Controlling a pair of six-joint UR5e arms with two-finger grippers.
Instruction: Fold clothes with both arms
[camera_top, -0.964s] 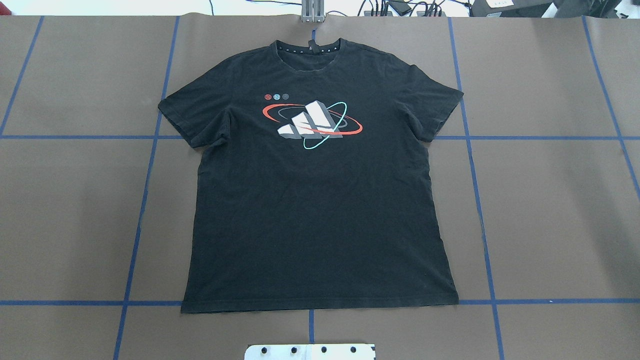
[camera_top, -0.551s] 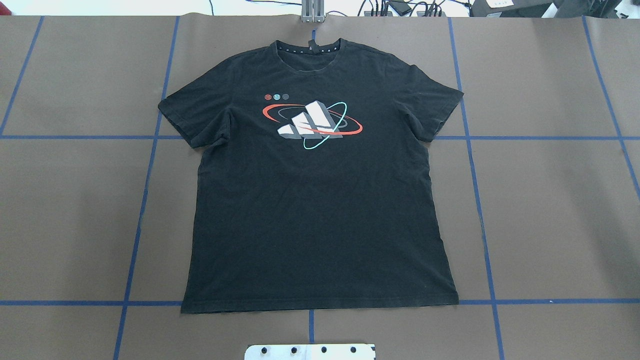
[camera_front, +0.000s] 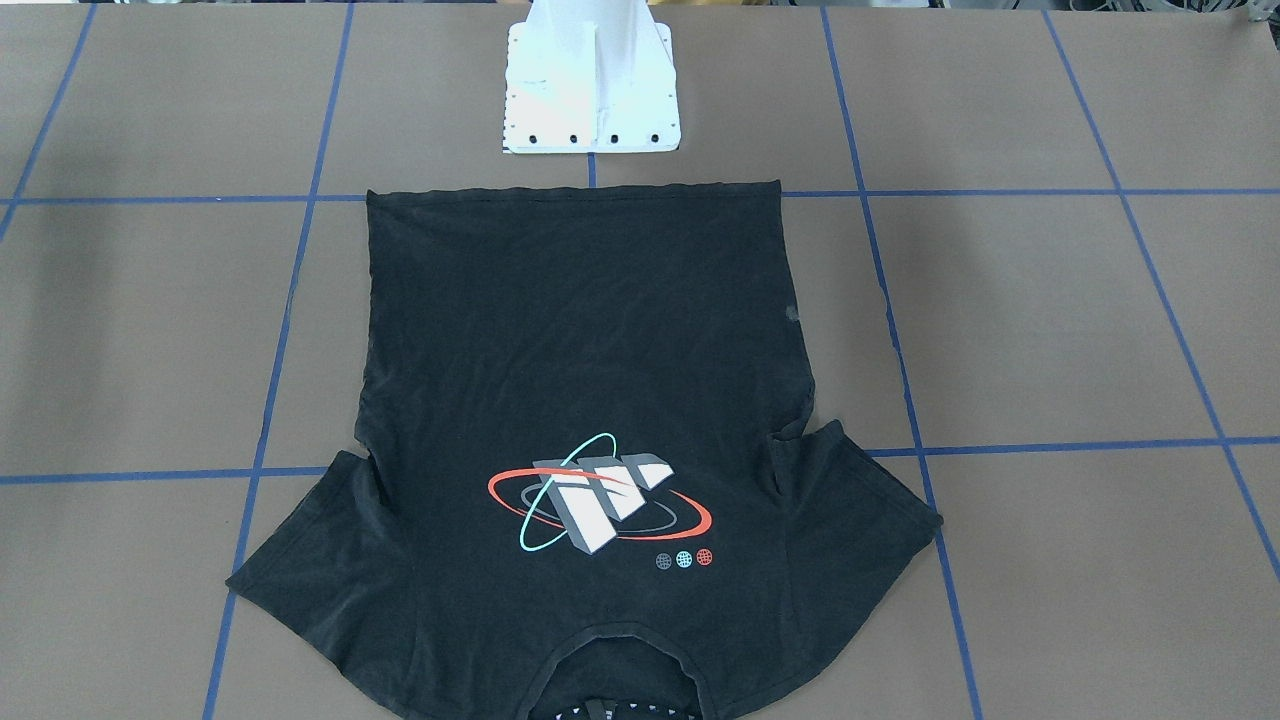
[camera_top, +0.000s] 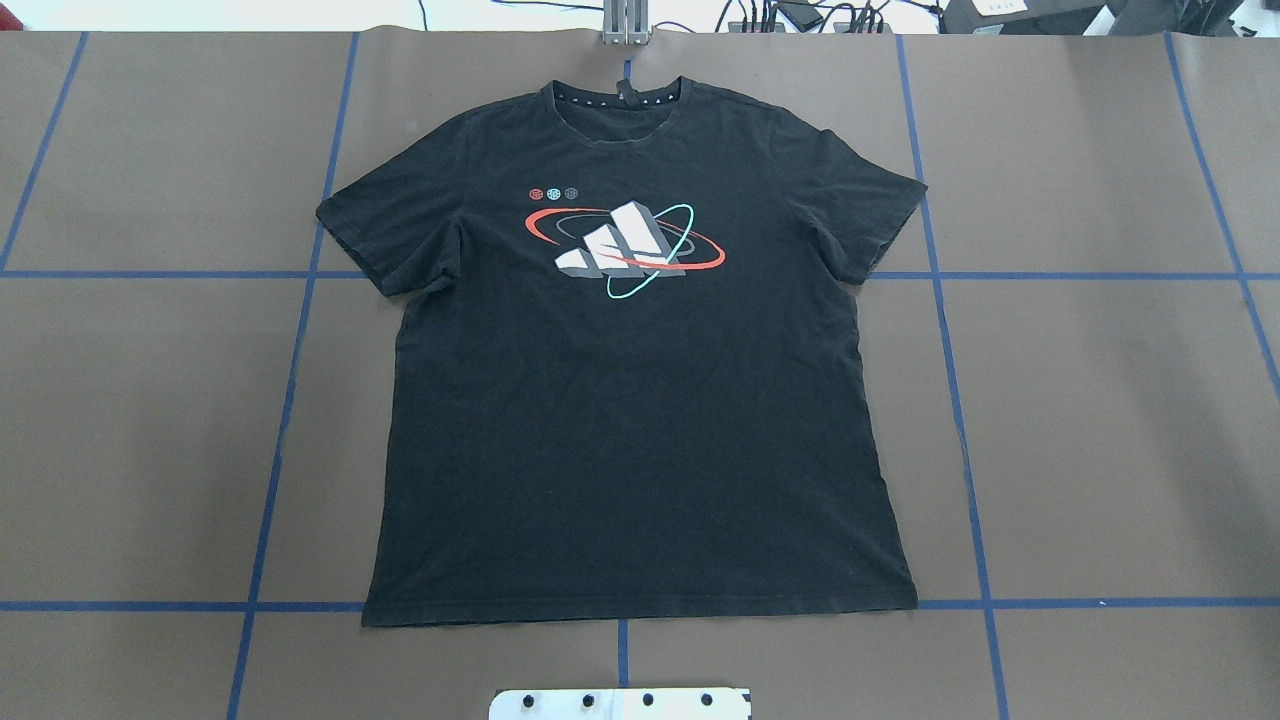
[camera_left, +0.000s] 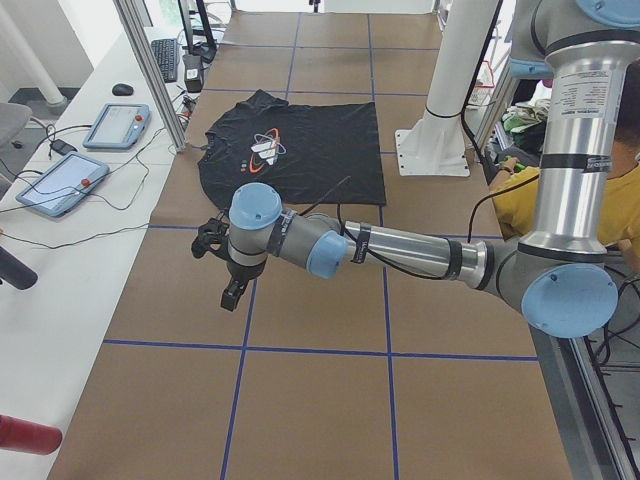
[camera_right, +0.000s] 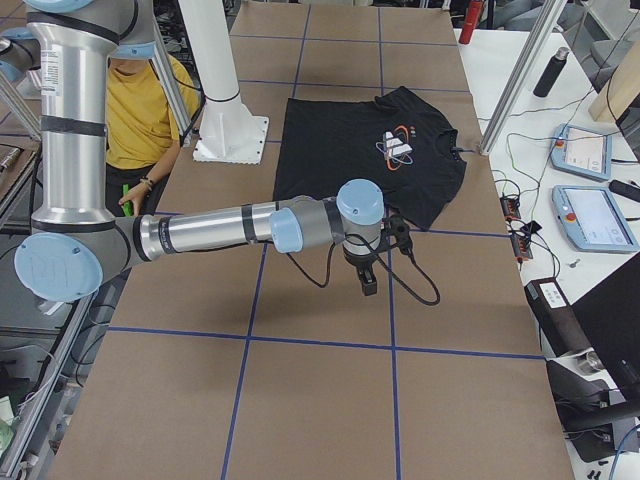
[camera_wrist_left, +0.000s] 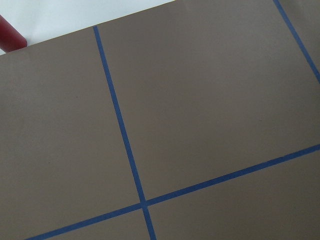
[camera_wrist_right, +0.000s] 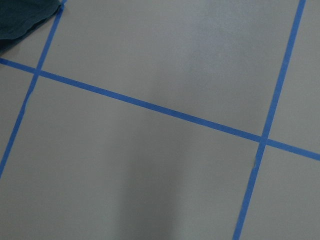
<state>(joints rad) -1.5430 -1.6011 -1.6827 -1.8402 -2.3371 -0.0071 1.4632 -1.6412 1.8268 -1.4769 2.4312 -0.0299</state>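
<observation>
Black T-shirt (camera_top: 640, 420): flat on bench (camera_top: 1100, 400), collar at far edge. My left pincer (camera_left: 231, 296), right pincer (camera_right: 368, 284): clear of it; both open.

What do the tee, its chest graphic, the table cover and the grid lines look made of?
T-shirt: soft knit fabric, probably cotton, matte black; fine wrinkles, stitched hem.
Chest graphic: looks like printed ink, flat and opaque.
Table cover: matte brown sheet, paper or vinyl, can't tell; no glare.
Grid lines: likely blue adhesive tape; edges slightly wavy.
</observation>
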